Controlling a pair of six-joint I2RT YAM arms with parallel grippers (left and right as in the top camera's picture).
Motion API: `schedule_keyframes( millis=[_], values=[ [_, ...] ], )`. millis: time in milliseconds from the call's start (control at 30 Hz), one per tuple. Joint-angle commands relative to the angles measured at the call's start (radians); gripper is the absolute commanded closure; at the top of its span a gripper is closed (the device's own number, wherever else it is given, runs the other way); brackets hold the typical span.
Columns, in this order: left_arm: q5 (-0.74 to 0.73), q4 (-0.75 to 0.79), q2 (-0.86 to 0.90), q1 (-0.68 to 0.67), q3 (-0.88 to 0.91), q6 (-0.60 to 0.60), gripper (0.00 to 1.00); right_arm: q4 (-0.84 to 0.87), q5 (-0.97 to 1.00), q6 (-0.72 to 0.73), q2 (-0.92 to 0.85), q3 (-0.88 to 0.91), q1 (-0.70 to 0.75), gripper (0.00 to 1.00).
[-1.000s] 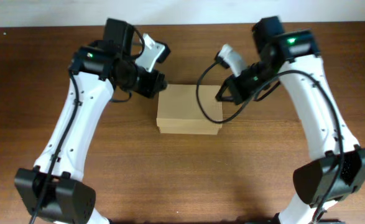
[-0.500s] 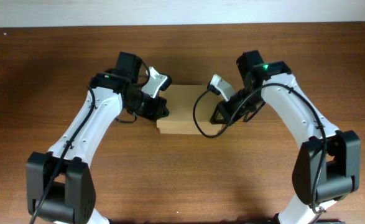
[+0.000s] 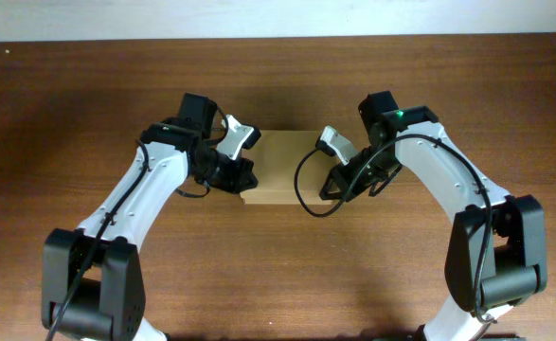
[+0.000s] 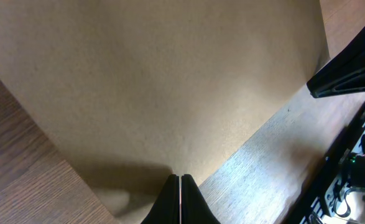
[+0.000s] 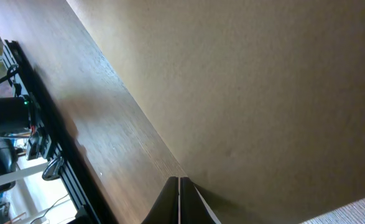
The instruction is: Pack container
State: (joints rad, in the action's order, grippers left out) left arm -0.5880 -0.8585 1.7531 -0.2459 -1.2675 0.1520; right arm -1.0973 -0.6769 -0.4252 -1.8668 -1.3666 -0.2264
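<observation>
The closed container [image 3: 282, 168] sits mid-tabletop [image 3: 278, 275] and is the one solid block there; the left hand [image 3: 245, 177], fingers pressed together, crowds its left side, and the right hand [image 3: 331, 187], likewise closed, crowds its right side, so neither flank offers a way in; a black cable [image 3: 297, 180] loops from the right arm [image 3: 448, 180] across the box's right front corner (a snag for anything passing low there); the lid top between the two hands lies bare, reachable from above; in front of the box, between the arms, the wood is open, as is the far strip behind it.
</observation>
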Motion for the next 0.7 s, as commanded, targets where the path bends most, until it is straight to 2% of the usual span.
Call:
schedule_keyframes(
  millis=[0, 100, 267, 467, 667],
  values=[
    [-0.027, 0.002, -0.023, 0.0, 0.023, -0.029, 0.98, 0.002, 0.007, 0.022, 0.011, 0.006, -0.003, 0.96],
    [-0.048, 0.007, -0.062, 0.0, 0.021, -0.032, 0.98, -0.026, 0.004, 0.042, 0.016, -0.019, -0.003, 0.96],
    [-0.002, 0.003, -0.242, 0.0, 0.017, -0.032, 0.98, -0.08, 0.001, 0.041, 0.09, -0.089, -0.003, 0.96],
    [0.032, -0.063, -0.5, -0.003, 0.017, -0.031, 0.98, -0.089, 0.002, 0.045, 0.272, -0.104, -0.003, 0.96],
    [0.03, -0.146, -0.726, -0.003, 0.017, -0.031, 0.98, -0.215, 0.039, 0.094, 0.464, -0.103, -0.003, 0.96]
  ],
)
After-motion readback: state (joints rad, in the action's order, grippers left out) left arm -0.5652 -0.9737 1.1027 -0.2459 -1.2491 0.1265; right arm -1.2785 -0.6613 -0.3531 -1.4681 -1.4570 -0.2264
